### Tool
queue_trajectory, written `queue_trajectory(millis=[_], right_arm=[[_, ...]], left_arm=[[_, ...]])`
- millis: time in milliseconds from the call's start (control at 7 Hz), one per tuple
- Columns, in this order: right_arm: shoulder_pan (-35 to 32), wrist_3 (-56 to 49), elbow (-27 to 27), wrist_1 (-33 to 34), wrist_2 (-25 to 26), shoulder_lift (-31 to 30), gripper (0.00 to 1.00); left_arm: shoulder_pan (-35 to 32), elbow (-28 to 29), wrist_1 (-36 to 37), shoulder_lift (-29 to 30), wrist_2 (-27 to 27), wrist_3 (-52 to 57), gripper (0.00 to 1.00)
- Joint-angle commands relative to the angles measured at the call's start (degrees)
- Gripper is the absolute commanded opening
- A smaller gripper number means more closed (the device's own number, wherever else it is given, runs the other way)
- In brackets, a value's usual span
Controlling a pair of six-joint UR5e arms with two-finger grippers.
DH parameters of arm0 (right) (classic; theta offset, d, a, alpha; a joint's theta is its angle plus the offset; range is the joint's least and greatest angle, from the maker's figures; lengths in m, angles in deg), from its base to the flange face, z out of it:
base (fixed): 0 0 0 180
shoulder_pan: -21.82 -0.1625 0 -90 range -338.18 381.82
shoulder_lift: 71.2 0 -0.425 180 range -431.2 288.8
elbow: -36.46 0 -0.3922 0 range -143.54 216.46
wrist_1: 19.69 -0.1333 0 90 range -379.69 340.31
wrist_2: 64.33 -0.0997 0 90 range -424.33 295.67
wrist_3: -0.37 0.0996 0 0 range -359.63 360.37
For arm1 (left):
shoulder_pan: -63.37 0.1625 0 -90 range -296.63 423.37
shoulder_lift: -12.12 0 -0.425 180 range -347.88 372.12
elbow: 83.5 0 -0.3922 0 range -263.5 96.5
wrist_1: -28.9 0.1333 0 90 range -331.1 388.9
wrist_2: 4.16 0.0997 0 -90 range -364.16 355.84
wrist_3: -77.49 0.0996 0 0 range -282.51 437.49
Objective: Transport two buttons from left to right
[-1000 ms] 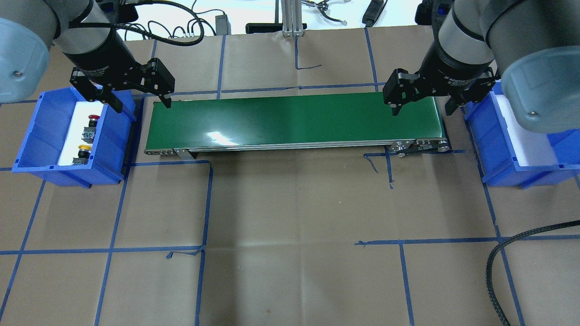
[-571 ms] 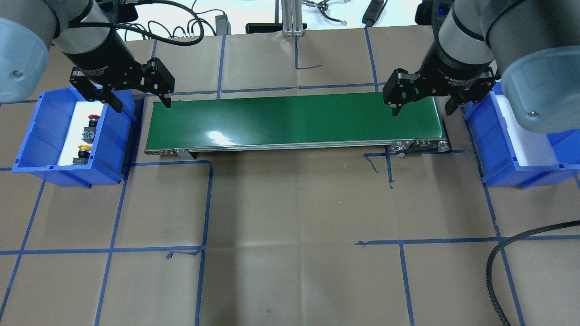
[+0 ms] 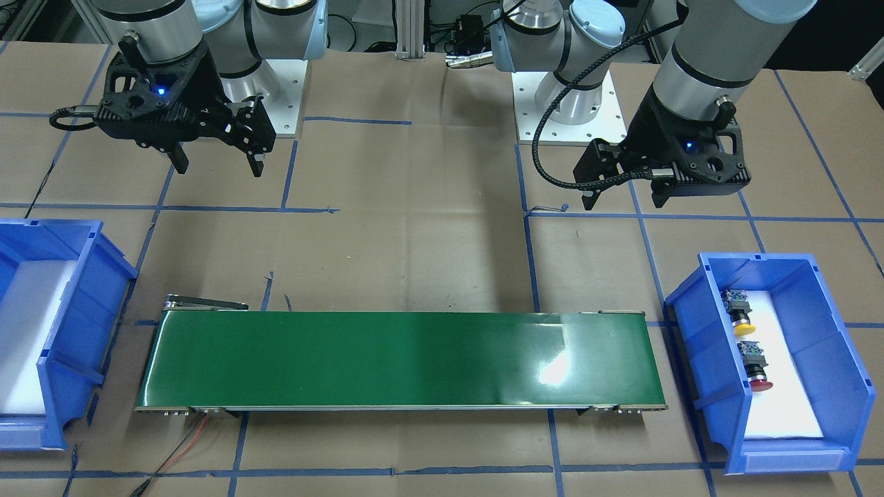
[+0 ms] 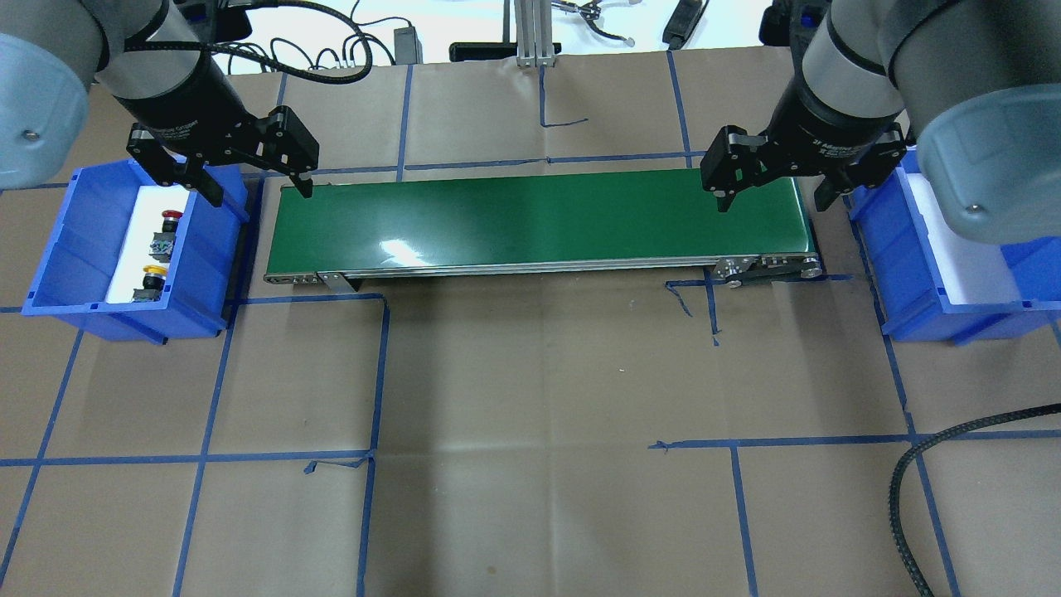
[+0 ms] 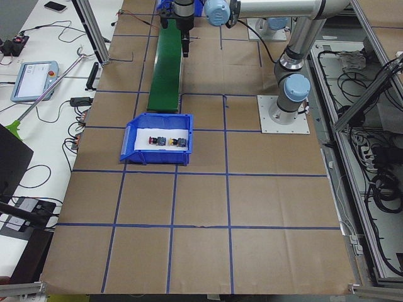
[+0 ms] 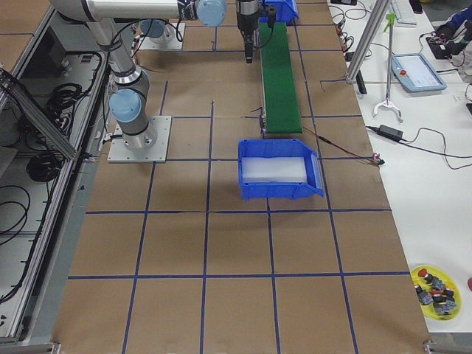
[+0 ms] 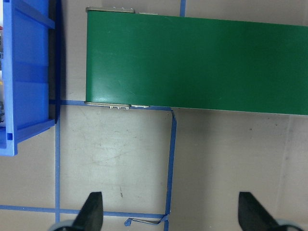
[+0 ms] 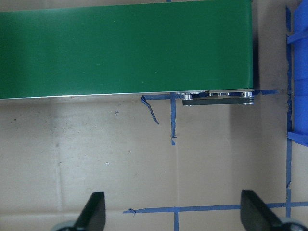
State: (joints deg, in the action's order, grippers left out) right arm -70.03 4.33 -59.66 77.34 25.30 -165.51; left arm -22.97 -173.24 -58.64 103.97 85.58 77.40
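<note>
Overhead exterior: red button [image 4: 170, 217] and yellow button [image 4: 152, 272] lie in the left bin [image 4: 50, 249], neither yet carried across. Both the left gripper [image 4: 261, 192] and right gripper [image 4: 772, 203] hover near the conveyor [image 4: 539, 220], jaws spread, empty. Exterior front-facing: right bin [image 3: 90, 310] holds only its white liner [image 3: 27, 331].

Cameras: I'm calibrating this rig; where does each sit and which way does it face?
Front-facing: across the table, facing the robot; left hand at view's right, right hand left.
Overhead: behind the robot, looking forward and down; both hands in upper half.
Exterior left: table's end by the left bin, looking along the conveyor; hands at top.
Exterior right: opposite end, by the right bin; hands at top.
Left wrist: straight down at conveyor's left end; own fingertips below.
Right wrist: likewise, conveyor's right end.
Shared: all show the conveyor.
</note>
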Motion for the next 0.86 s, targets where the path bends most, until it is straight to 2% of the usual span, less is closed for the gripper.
queue_trajectory(millis=[0,143,286,429,714], right_arm=[[0.0,0.0,0.06,0.0,0.02,0.0,1.0],[0.0,0.0,-0.03,0.0,0.02,0.0,1.0],[0.0,0.0,0.06,0.0,-0.07,0.0,1.0],[0.09,0.0,0.06,0.0,-0.07,0.0,1.0],[0.09,0.0,-0.03,0.0,0.11,0.0,1.0]], left_arm=[[0.65,0.27,0.0,0.52,0.0,0.0,1.0],[1.52,0.53,0.0,0.61,0.35,3.57,1.0],[5.71,0.53,0.0,0.61,0.27,8.39,1.0],[12.89,0.53,0.0,0.96,0.09,11.83,1.0],[24.94,-0.69,0.18,1.66,0.09,26.04,1.0]])
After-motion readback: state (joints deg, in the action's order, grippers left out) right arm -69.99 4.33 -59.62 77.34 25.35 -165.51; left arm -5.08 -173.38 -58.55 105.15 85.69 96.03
